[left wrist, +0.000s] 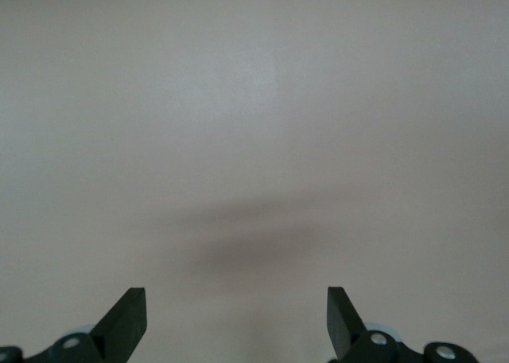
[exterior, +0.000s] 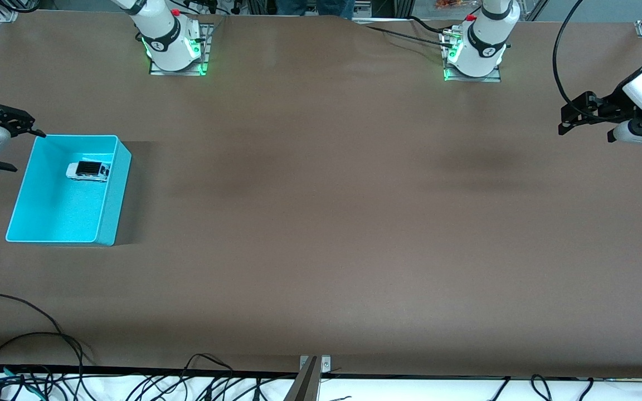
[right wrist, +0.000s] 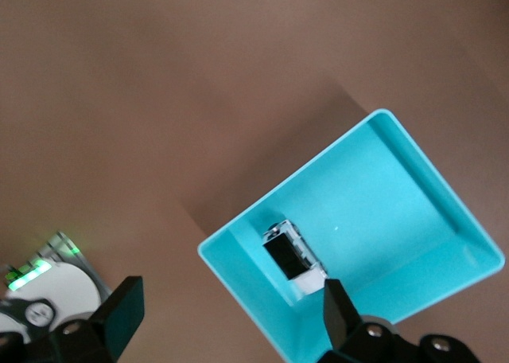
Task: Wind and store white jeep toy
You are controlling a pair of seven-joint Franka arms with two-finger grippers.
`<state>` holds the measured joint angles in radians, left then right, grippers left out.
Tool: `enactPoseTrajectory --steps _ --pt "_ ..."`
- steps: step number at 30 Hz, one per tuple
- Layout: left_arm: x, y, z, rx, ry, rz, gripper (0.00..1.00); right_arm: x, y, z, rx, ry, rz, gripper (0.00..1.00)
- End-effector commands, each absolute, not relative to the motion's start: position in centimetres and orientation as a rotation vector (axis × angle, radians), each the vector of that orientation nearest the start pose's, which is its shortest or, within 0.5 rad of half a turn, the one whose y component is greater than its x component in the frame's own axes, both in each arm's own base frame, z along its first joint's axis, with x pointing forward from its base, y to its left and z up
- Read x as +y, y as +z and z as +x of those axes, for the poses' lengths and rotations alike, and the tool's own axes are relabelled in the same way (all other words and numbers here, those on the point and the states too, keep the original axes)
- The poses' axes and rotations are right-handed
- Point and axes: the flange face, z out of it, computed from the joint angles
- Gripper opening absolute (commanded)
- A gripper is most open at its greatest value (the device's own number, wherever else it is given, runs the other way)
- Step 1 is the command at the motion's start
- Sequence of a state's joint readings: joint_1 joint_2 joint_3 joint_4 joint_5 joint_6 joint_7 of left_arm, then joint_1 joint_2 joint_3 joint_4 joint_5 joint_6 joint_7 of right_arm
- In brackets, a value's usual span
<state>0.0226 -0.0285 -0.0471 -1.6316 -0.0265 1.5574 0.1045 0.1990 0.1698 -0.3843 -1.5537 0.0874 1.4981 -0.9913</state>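
The white jeep toy (exterior: 88, 171), white with a black roof, lies inside the cyan bin (exterior: 116, 195), in the part of the bin farther from the front camera. In the right wrist view the jeep (right wrist: 293, 255) sits near a corner of the bin (right wrist: 413, 164). My right gripper (exterior: 25, 150) is open and empty, up in the air beside the bin's corner at the right arm's end of the table; it also shows in the right wrist view (right wrist: 231, 299). My left gripper (exterior: 584, 129) is open and empty over bare table at the left arm's end, as the left wrist view (left wrist: 237, 315) shows.
The brown table top (exterior: 321, 223) spreads between the two arms. The arm bases (exterior: 173, 50) (exterior: 474, 55) stand along the edge farthest from the front camera. Loose black cables (exterior: 31, 345) lie at the edge nearest the front camera.
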Motion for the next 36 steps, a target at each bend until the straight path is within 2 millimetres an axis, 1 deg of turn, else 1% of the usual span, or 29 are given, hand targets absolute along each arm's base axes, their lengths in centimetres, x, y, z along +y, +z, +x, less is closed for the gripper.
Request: enactPoseTrajectory --steps 1,6,9,11,13,16,18,21,23,24,25,27,30,31,33,35,36 --pt "-1.6 61.6 54.5 0.203 0.078 -3.171 1.0 -6.1 55.9 57.7 -0.87 0.334 -2.907 1.0" --pt "-1.7 61.6 54.4 0.205 0.081 -3.171 1.0 -3.8 56.2 57.8 -0.552 0.349 -3.015 1.0" --pt "-1.8 61.6 54.4 0.208 0.078 -3.172 1.0 -2.1 56.3 57.9 -0.39 0.358 -3.061 1.0" --pt "-1.8 61.6 54.4 0.21 0.078 -3.172 1.0 -1.5 56.3 57.9 -0.28 0.36 -3.082 1.0" --pt "-1.8 61.6 54.5 0.21 0.078 -3.17 1.0 -1.3 56.5 57.8 -0.224 0.357 -3.089 1.0" --pt "-1.8 61.7 54.4 0.21 0.076 -3.17 1.0 -0.7 56.5 57.9 -0.195 0.356 -3.092 1.0" --pt "-1.8 61.6 54.4 0.208 0.078 -3.17 1.0 -0.8 56.5 57.9 -0.176 0.355 -3.091 1.0" --pt "-1.7 61.6 54.5 0.205 0.078 -3.171 1.0 0.0 56.5 58.1 -0.16 0.342 -3.097 1.0" --pt "-1.7 61.7 54.4 0.205 0.076 -3.17 1.0 1.2 58.1 58.4 -0.152 0.271 -3.115 1.0" --pt "-1.7 61.7 54.4 0.205 0.073 -3.17 1.0 2.1 58.5 58.6 -0.133 0.235 -3.121 1.0" --pt "-1.7 61.7 54.4 0.205 0.073 -3.17 1.0 2.4 58.6 58.8 -0.117 0.21 -3.123 1.0" --pt "-1.7 61.7 54.4 0.205 0.073 -3.17 1.0 2.3 58.6 59.0 -0.071 0.192 -3.119 1.0" --pt "-1.7 61.7 54.4 0.208 0.073 -3.17 1.0 1.9 59.8 58.6 -0.067 0.149 -3.12 1.0" --pt "-1.8 61.7 54.4 0.208 0.073 -3.17 1.0 1.4 60.1 58.4 -0.062 0.143 -3.126 1.0" --pt "-1.8 61.7 54.4 0.208 0.073 -3.17 1.0 1.3 60.3 58.0 -0.07 0.142 -3.14 1.0" --pt "-1.8 61.7 54.4 0.208 0.073 -3.172 1.0 0.9 60.9 57.2 -0.065 0.138 -3.147 1.0" --pt "-1.8 61.7 54.4 0.208 0.076 -3.172 1.0 0.5 60.9 56.8 -0.053 0.143 -3.147 1.0"
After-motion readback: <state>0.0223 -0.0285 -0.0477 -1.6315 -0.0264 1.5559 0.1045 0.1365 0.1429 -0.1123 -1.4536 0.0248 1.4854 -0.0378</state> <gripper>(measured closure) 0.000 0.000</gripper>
